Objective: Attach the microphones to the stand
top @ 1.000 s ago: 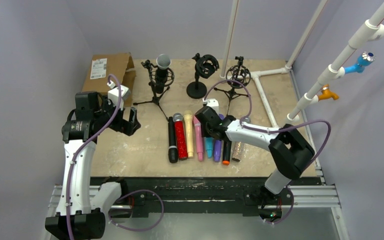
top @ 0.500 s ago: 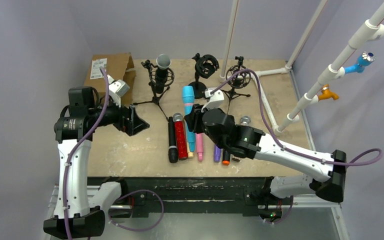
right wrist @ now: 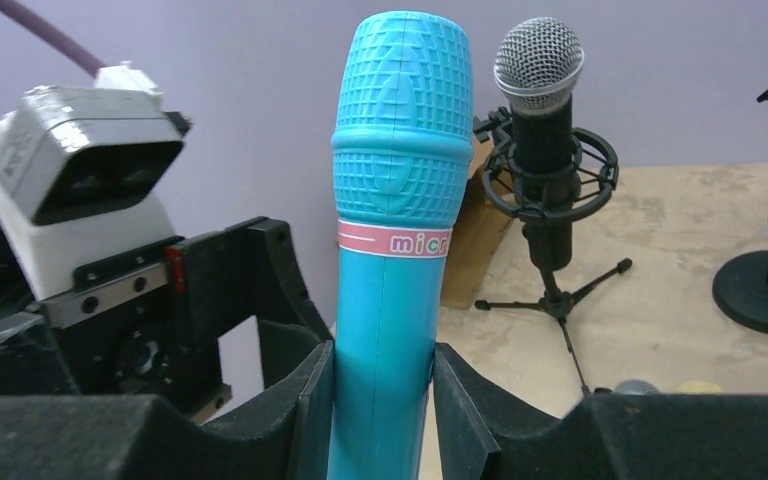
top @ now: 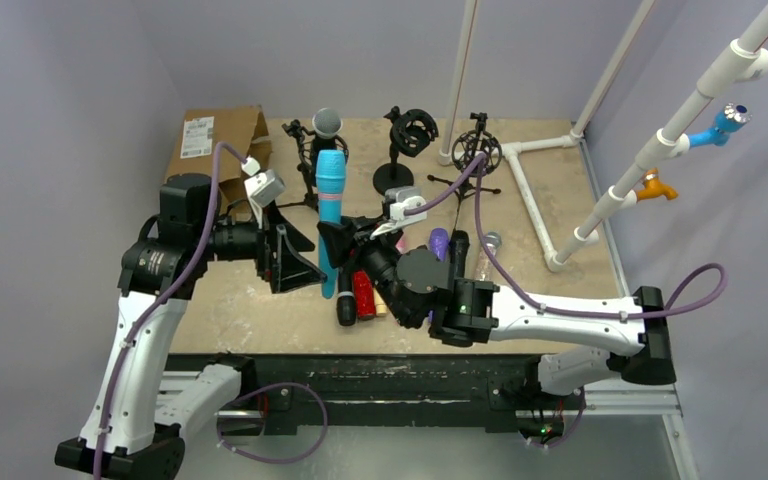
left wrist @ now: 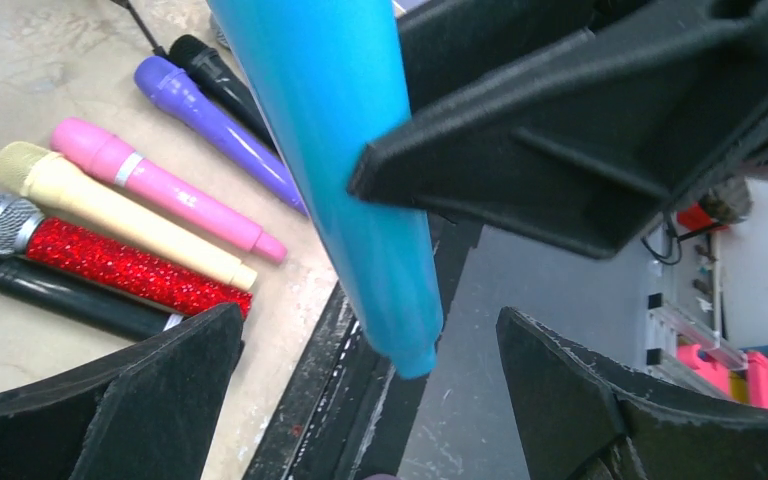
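My right gripper (top: 340,243) is shut on the blue microphone (top: 330,205) and holds it upright above the table, head up; it grips the lower body (right wrist: 382,400). My left gripper (top: 298,264) is open just left of it, and the blue microphone's tail (left wrist: 390,300) hangs between its spread fingers (left wrist: 130,400) without touching. Black (left wrist: 70,295), glittery red (left wrist: 130,262), cream (left wrist: 110,205), pink (left wrist: 160,190) and purple (left wrist: 220,120) microphones lie in a row on the table. A black microphone (right wrist: 543,140) sits in the left tripod stand (top: 318,165).
An empty round-base stand (top: 400,150) and an empty tripod stand (top: 475,152) are at the back. A brown cardboard box (top: 215,140) is at the back left. White pipes (top: 530,200) lie and rise at the right.
My right arm lifted the blue microphone out of the row and swung it left, upright. My left gripper moved right until its open fingers stand around the microphone's tail.
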### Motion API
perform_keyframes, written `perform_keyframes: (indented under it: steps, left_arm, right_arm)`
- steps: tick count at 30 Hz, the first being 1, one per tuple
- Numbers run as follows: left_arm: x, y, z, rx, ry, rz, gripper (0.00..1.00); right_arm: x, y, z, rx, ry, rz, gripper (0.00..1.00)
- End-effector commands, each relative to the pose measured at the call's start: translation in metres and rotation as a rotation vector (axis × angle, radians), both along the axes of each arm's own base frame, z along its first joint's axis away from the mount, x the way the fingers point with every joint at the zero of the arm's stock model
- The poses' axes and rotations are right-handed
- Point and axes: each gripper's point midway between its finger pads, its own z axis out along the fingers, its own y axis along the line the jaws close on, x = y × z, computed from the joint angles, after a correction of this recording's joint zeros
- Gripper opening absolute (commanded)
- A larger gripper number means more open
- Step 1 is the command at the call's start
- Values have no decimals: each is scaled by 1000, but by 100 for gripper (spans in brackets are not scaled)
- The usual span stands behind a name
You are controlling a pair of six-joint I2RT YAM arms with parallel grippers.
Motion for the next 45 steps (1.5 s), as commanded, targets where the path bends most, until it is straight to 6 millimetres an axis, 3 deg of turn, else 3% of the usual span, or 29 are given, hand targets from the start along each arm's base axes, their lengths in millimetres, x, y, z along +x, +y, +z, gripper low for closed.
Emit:
perform_keyframes:
  steps: [1, 8, 9, 12, 17, 18, 22, 26, 32, 38, 41, 43, 44, 45]
  left_arm:
    - [-6, -11, 20, -103, 21, -49, 100]
    - [1, -12, 21, -113, -8, -30, 100]
    - [2, -12, 22, -112, -15, -25, 95]
    - [7, -11, 24, -102, -41, -11, 69]
    - [12, -6, 27, -70, -127, 29, 5]
    - [13, -4, 27, -58, -144, 40, 0]
    - [15, 2, 27, -7, -198, 56, 0]
    - [16, 5, 26, 30, -252, 42, 0]
    - [15, 5, 22, 43, -259, 26, 0]
    - [11, 5, 22, 41, -268, 12, 0]
    - [9, 5, 21, 43, -270, 8, 0]
    - [9, 6, 20, 49, -272, 9, 0]
    - [10, 6, 19, 55, -272, 14, 4]
    - [12, 8, 19, 63, -272, 27, 20]
  right_arm:
    - [-2, -6, 58, 181, -80, -63, 0]
    - [-13, 7, 70, 236, -116, -56, 0]
    - [-13, 7, 71, 235, -122, -57, 0]
    - [-14, 11, 71, 227, -128, -53, 3]
    - [-19, 19, 68, 200, -110, 19, 19]
    - [-19, 21, 69, 185, -103, 38, 22]
    - [-15, 32, 64, 112, -29, 159, 34]
    - [4, 34, 56, 93, 70, 271, 42]
    - [-8, 49, 66, 89, 59, 411, 46]
    - [-3, 63, 65, 100, 59, 420, 47]
    - [1, 66, 62, 98, 61, 413, 45]
    - [3, 66, 63, 96, 56, 402, 36]
    - [5, 64, 64, 95, 52, 395, 30]
    - [7, 61, 66, 92, 44, 383, 24]
